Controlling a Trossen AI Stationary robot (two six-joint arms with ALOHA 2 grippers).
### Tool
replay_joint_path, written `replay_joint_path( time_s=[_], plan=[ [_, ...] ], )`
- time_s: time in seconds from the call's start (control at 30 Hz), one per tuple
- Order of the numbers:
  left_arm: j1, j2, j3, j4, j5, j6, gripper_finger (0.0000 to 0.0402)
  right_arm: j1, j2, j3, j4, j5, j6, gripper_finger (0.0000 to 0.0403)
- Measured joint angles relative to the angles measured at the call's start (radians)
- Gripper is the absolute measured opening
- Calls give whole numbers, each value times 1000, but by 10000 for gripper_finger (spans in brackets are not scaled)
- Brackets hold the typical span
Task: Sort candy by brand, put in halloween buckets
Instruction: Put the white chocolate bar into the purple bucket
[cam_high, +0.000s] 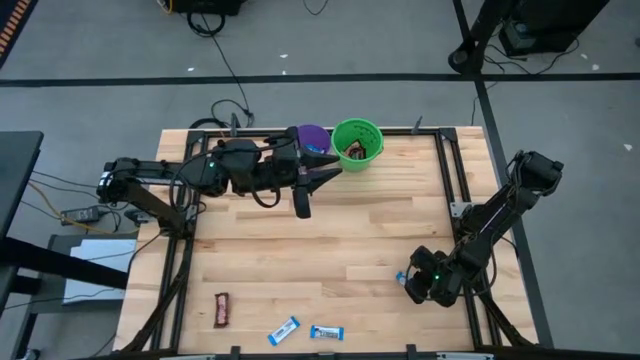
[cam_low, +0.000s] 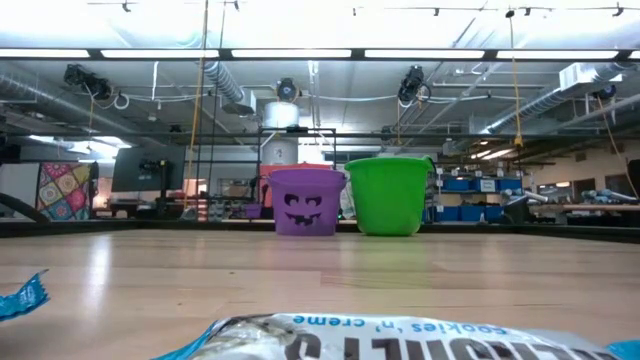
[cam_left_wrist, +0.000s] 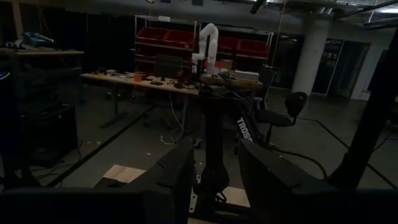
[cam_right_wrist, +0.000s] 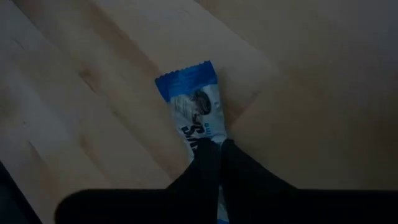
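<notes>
My right gripper (cam_right_wrist: 214, 163) is shut on a blue-and-white candy (cam_right_wrist: 194, 109) lying on the wood table near its right edge, also visible in the high view as the blue candy (cam_high: 400, 279). One brown candy (cam_high: 222, 309) and two blue ones (cam_high: 284, 331) (cam_high: 327, 333) lie flat by the near edge. The purple bucket (cam_high: 313, 137) and the green bucket (cam_high: 357, 143) stand at the far edge, and the green one has candy in it. My left gripper (cam_high: 318, 178) hovers level beside the purple bucket, open and with nothing between its fingers. My right gripper pinches the blue-and-white candy between its two fingertips, around the wrapper's middle. The fingers come slanting down from above. One end of the bar reaches out past the fingertips and lies flat on the table.
A black frame (cam_high: 445, 170) runs around the table's edges. In the low view the purple bucket (cam_low: 305, 200) and green bucket (cam_low: 390, 195) stand side by side, with a wrapped candy (cam_low: 400, 340) close in front. Bare wood lies across the table's middle.
</notes>
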Motion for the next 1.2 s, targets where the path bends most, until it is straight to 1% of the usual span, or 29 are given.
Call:
replay_joint_path(
  time_s=[0.13,0.17,0.3,0.43,0.6,0.67,0.73,0.8,0.87,0.93,1.0,1.07,1.2],
  plan=[
    [0,0,0,0,0,0,131,0,-4,3,-5,17,-3,10],
    [0,0,0,0,0,0,131,0,-10,9,-9,37,-15,7],
    [0,0,0,-1,0,0,131,-12,-61,58,-5,176,-79,5],
    [2,0,0,-1,-1,0,131,-50,-138,112,-33,313,-193,3],
    [7,0,0,-1,-1,-7,131,-122,-256,177,-43,463,-424,2],
    [7,0,0,0,-2,-7,131,-153,-307,202,-20,514,-534,2],
    [7,0,0,-1,-2,-7,131,-179,-359,213,54,555,-678,2],
    [7,0,0,-1,-2,-7,131,-200,-411,216,190,565,-842,2],
    [7,0,0,-1,-2,-7,131,-212,-453,217,347,531,-1032,2],
    [7,0,0,-1,-2,-7,131,-213,-481,217,506,454,-1215,2],
    [7,0,0,-1,-2,-1,131,-211,-498,217,658,338,-1380,2],
    [9,0,0,-1,-2,6,131,-204,-503,217,785,206,-1499,2],
    [29,-2,0,-2,-2,56,131,-202,-498,217,972,-65,-1616,2]
  ],
)
